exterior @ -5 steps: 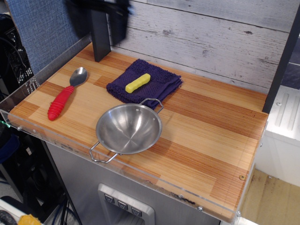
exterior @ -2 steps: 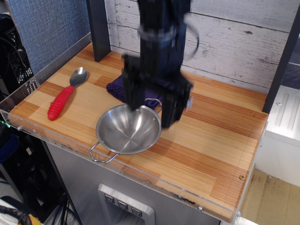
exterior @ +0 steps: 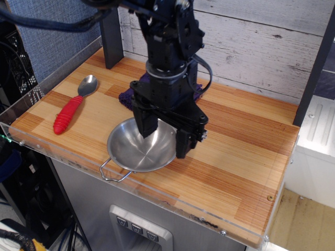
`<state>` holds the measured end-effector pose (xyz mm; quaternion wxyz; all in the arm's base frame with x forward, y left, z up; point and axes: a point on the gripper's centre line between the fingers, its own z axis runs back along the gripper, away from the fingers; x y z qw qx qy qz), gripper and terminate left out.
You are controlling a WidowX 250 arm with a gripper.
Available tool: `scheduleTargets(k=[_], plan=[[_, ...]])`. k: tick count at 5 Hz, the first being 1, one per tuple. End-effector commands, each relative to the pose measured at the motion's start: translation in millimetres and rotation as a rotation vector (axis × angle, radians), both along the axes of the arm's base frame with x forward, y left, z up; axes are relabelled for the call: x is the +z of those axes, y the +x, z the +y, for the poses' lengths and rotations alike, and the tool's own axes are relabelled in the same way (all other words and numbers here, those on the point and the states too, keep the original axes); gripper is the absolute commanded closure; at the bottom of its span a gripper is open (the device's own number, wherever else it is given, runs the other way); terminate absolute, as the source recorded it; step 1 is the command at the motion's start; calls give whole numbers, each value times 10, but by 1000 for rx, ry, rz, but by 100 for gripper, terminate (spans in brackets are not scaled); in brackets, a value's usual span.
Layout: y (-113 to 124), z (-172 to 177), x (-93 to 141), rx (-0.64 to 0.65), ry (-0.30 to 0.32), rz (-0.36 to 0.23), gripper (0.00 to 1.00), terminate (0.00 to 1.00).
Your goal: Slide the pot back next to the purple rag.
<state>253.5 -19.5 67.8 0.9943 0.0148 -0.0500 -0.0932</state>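
Observation:
The shiny steel pot (exterior: pixel 137 150) sits near the front edge of the wooden table, with one wire handle (exterior: pixel 112 172) pointing to the front left. My black gripper (exterior: pixel 165 135) hangs over the pot's right side with its jaws apart. One finger (exterior: pixel 147 123) is inside the bowl and the other (exterior: pixel 183 143) is just outside the right rim. The purple rag (exterior: pixel 125 98) lies just behind the pot and is mostly hidden by my arm; only its left corner and a bit of its right edge show.
A spoon with a red handle (exterior: pixel 68 115) lies at the left of the table. A dark post (exterior: pixel 110 36) stands at the back left. A clear plastic lip (exterior: pixel 78 159) runs along the front and left edges. A plank wall (exterior: pixel 251 47) closes the back.
My arm has come in from the upper left and dropped over the pot's right rim. It now hides the rag and the yellow object on it. The pot has not moved.

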Motion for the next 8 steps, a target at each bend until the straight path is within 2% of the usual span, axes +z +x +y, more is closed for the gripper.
scheduleTargets(k=[1,4,5,7,8], plan=[[105,32,-93,1,26,-5,0,0],[223,-148,-465,-31,45,83,0,0],[260,-99,-490,-9,63,81,100,0],[260,-48,-406,-13,65,100,100,0],[222,-22,-291,-7,56,84,100,0]])
